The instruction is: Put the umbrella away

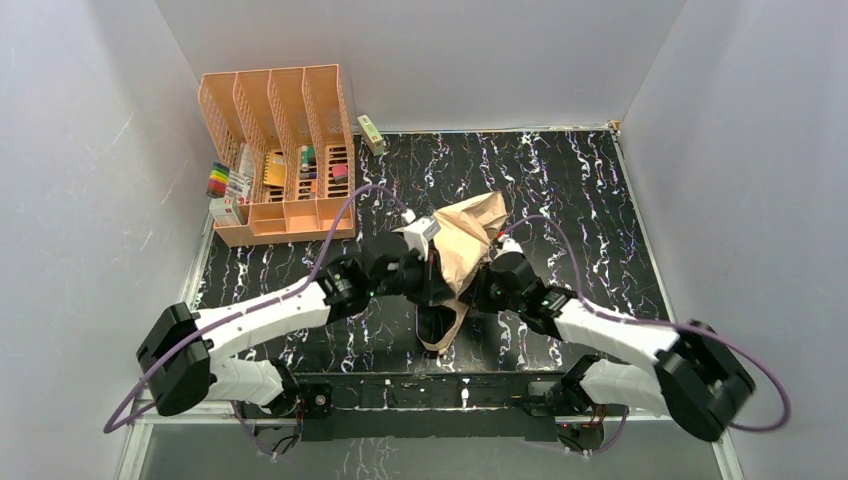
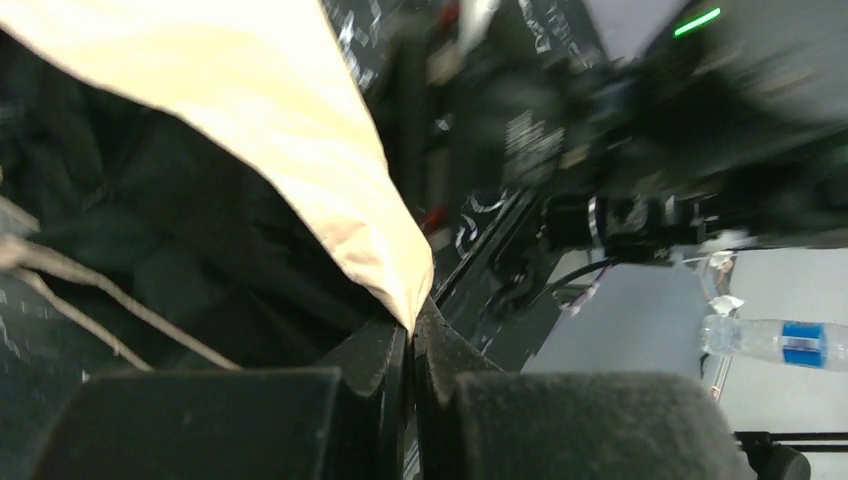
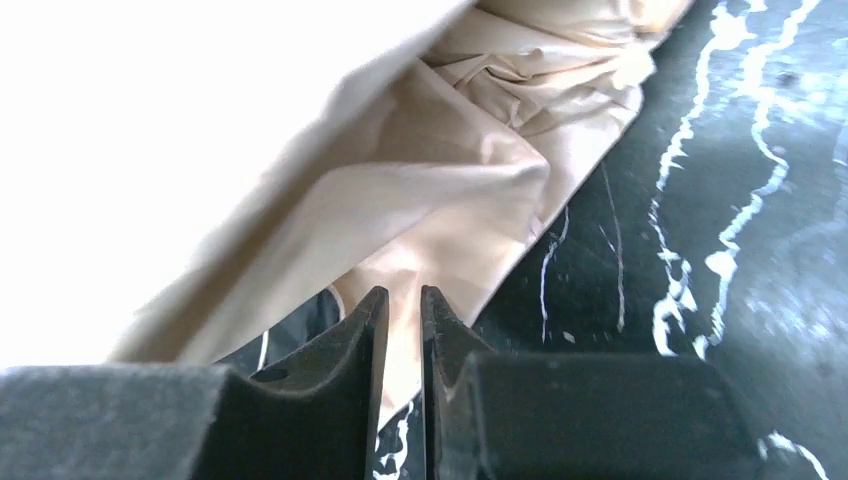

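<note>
We see the umbrella (image 1: 470,232) as a crumpled peach-tan bundle at the middle of the tabletop (image 1: 590,190), between the two arms. The left end effector (image 2: 410,335) is closed tight, and a corner of the umbrella's fabric runs into its tips, pinched there. The right end effector (image 3: 400,300) stands a narrow slit apart, with fabric lying in the slit but not visibly clamped.

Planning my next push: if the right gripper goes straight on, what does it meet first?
The umbrella: its peach fabric lies bunched right ahead of the right gripper, seemingly reaching between the fingers, though depth is unclear.
</note>
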You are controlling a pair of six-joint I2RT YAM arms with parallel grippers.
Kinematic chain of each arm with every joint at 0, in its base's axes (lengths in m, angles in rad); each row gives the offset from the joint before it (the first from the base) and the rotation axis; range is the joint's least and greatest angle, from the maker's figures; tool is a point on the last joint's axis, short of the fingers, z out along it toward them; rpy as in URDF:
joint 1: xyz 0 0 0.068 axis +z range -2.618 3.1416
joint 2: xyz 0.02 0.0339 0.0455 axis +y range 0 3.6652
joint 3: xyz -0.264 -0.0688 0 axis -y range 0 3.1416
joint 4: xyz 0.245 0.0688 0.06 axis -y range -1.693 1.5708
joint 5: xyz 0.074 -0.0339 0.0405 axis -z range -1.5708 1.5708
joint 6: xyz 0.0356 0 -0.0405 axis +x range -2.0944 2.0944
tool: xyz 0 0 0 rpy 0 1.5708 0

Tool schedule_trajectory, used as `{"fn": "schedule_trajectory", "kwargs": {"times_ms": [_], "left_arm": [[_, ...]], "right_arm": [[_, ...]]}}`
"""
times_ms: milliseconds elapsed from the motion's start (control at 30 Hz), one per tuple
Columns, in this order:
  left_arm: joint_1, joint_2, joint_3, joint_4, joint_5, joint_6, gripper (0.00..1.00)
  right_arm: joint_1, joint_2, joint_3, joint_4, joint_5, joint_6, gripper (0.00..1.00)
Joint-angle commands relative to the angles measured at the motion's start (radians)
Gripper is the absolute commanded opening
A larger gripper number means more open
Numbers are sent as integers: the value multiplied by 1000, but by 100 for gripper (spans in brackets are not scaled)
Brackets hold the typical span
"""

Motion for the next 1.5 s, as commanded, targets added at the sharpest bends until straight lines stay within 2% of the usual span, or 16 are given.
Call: {"fn": "schedule_trajectory", "kwargs": {"times_ms": [0, 100, 200, 300, 400, 567, 733, 800, 1167, 1300, 1467], "left_arm": [[-76, -105, -165, 179, -169, -105, 0], [-135, -100, -227, 245, -190, -123, 8], [-194, -85, -284, 296, -219, -133, 24], [-235, -68, -330, 346, -224, -151, 45], [-262, -43, -354, 365, -264, -162, 52], [-287, -13, -396, 394, -278, -183, 47], [-298, 5, -460, 437, -290, -208, 27], [-303, 17, -483, 454, -292, -216, 21], [-322, 71, -577, 553, -311, -279, 5], [-327, 76, -592, 562, -311, -289, 5], [-337, 79, -589, 565, -301, -288, 15]], "right_arm": [[-2, -219, 45, -324, 114, 36, 27], [-2, -365, 42, -442, 146, 59, 28], [-2, -477, 51, -482, 165, 49, 28], [-1, -517, 82, -494, 159, 25, 28], [-2, -496, 114, -454, 98, -29, 28], [-2, -435, 126, -287, -77, -93, 28], [-2, -343, 124, -145, -221, -110, 26], [-1, -302, 117, -98, -242, -102, 24], [4, -81, 0, 221, -273, 17, 14], [30, -17, -47, 294, -248, 51, 12], [68, 68, -107, 361, -199, 82, 10]]}}
